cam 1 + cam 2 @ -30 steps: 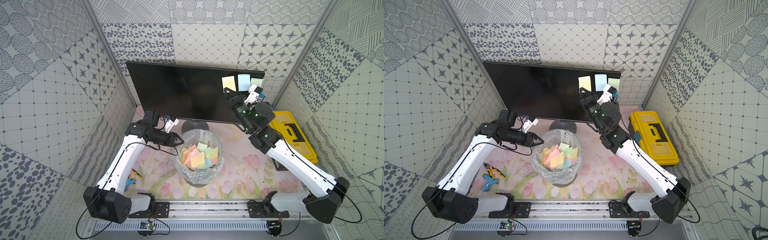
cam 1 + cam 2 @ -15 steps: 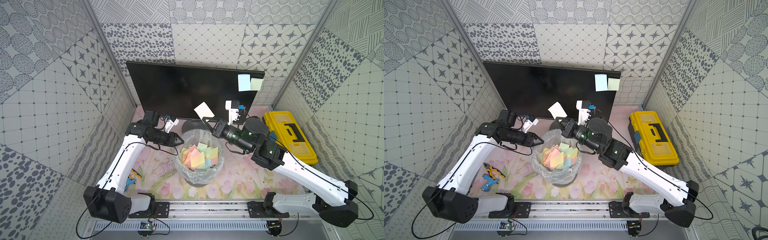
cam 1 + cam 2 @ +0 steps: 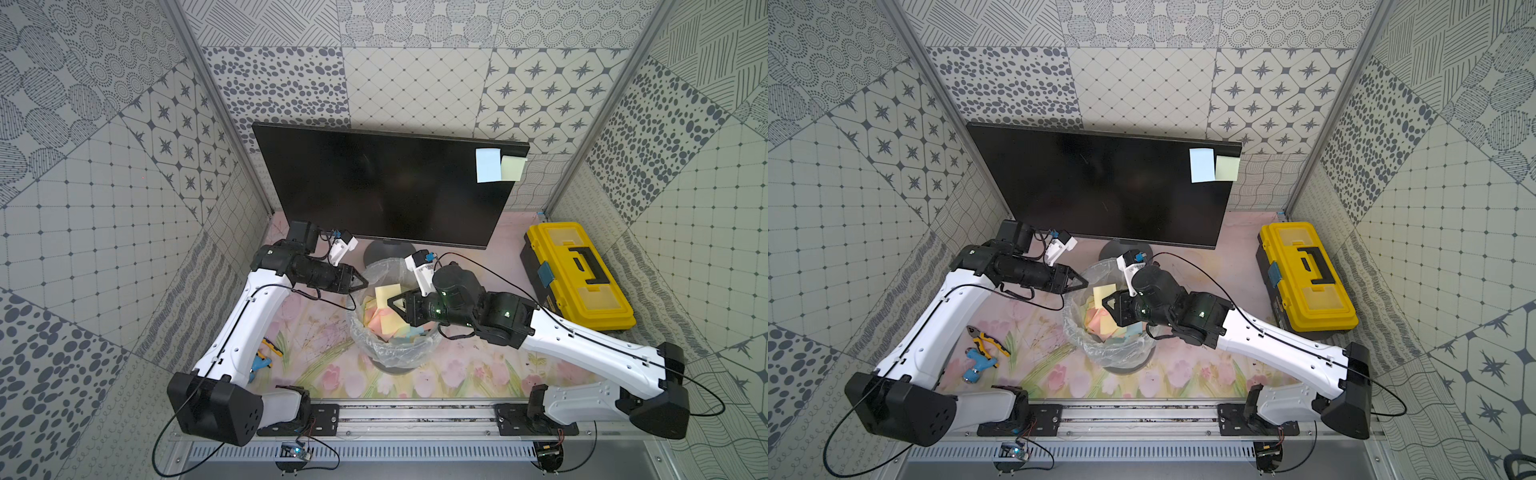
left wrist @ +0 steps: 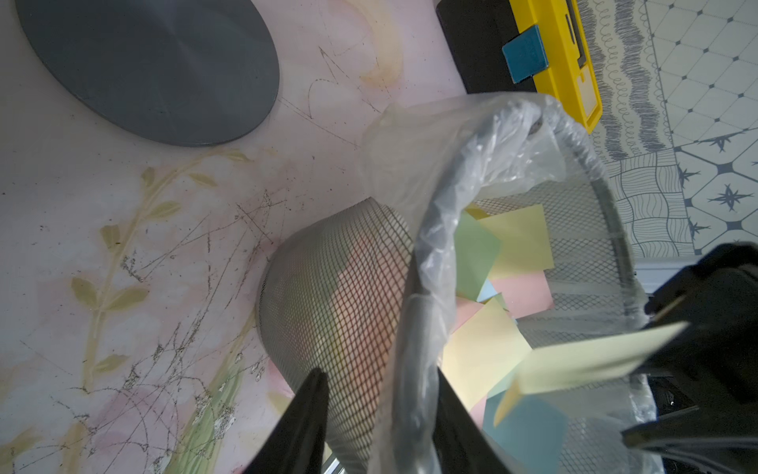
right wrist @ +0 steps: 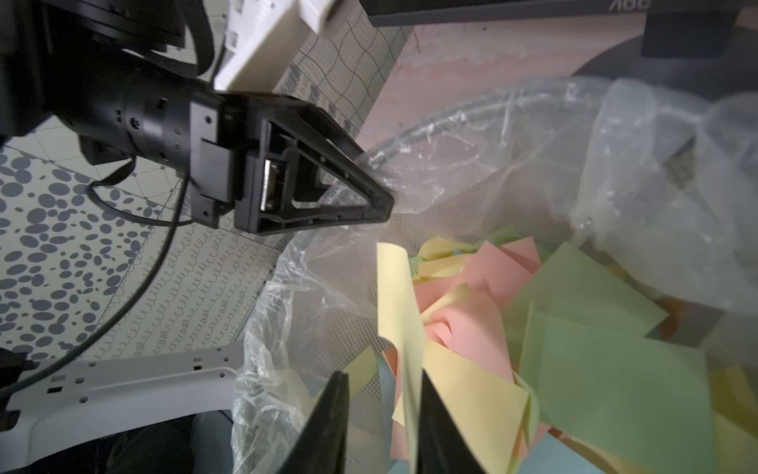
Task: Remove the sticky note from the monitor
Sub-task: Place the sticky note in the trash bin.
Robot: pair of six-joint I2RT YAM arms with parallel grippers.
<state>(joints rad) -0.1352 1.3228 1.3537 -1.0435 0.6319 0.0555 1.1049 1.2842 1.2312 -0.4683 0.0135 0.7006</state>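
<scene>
The monitor (image 3: 382, 183) is stood along the far edge of the floral worktop (image 3: 465, 374), its screen dark. In both top views a blue sticky note (image 3: 1202, 165) and a pale green sticky note (image 3: 1227, 168) are seen stuck side by side at the screen's upper right corner. A yellow toolbox (image 3: 577, 274) is laid along the worktop's right edge. A wire-mesh waste bin (image 4: 328, 295), lined with clear plastic and part filled with coloured notes, is placed mid-worktop, just in front of the monitor's round stand base (image 4: 143, 69).

The left gripper (image 5: 385, 203) is held at the bin's left rim, its fingers apart, with the rim seen between them. The right gripper (image 5: 380, 375) is held over the bin's mouth, its jaws parted by a narrow gap. A yellow sticky note (image 5: 400, 312) is seen edge-on in that gap, close against one finger; whether it is stuck there cannot be told. The monitor is well behind and above this gripper.

Against the picture of a second ago, three notes on the screen are reduced to two. The right gripper is found lowered from the screen's corner to the bin, and the left gripper is unchanged.
</scene>
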